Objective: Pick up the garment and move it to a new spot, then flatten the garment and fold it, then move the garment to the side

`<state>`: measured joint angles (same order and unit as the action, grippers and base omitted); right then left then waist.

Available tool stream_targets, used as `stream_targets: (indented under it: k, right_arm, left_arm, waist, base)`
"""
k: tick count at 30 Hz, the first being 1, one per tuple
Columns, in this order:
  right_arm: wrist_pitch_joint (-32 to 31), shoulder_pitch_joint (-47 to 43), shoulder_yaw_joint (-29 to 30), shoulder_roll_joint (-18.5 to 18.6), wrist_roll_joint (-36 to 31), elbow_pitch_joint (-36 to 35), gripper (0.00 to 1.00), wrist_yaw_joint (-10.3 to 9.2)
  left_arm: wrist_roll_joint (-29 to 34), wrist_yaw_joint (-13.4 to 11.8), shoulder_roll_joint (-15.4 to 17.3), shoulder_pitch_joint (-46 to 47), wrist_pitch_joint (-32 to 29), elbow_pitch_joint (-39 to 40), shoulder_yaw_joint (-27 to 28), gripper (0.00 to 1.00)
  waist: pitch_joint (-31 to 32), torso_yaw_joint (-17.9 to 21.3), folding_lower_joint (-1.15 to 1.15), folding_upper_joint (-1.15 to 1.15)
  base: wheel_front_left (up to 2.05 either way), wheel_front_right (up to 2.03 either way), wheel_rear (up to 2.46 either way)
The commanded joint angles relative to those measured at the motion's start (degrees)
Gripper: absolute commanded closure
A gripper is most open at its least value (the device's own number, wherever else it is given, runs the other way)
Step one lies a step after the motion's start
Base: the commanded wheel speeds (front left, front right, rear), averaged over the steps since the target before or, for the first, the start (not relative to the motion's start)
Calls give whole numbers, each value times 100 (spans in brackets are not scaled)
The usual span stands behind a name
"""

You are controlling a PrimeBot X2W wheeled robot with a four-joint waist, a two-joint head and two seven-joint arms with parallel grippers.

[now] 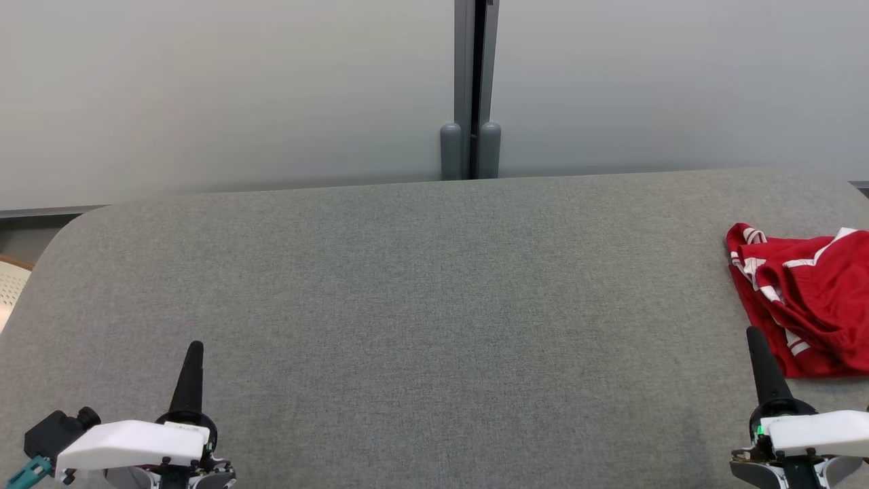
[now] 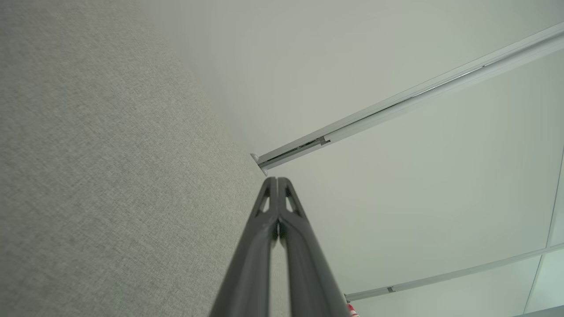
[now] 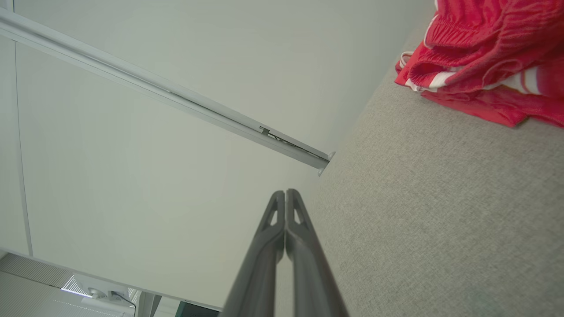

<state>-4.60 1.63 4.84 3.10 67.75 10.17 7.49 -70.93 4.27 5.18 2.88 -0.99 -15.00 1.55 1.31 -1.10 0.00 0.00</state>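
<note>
White housings (image 1: 129, 441) carry dark, tapered fingers (image 1: 190, 380).

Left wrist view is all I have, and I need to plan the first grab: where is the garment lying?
Observer: In the head view, the red garment lies crumpled at the right edge of the table.
Operator: Which claw is nearer to it?
Observer: The right claw; it sits just beside the garment's near-left edge.
Operator: Is that claw open for a grab?
Observer: No. In the right wrist view its fingers are pressed together and hold nothing.
</note>
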Motion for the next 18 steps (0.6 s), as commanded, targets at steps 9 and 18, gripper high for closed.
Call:
stream_targets:
  k: [9, 18]
  right_arm:
    - [-65, 202, 52, 11, 567, 63, 100, 2]
    - [-92, 268, 86, 5, 1027, 135, 100, 2]
  left_arm:
    - [-493, 100, -21, 202, -125, 71, 143, 100]
    - [-891, 158, -74, 255, -234, 79, 236, 100]
  waist:
    - [-26, 19, 0, 0]
    - [-51, 38, 0, 0]
  base:
    - [0, 0, 0]
    - [0, 0, 0]
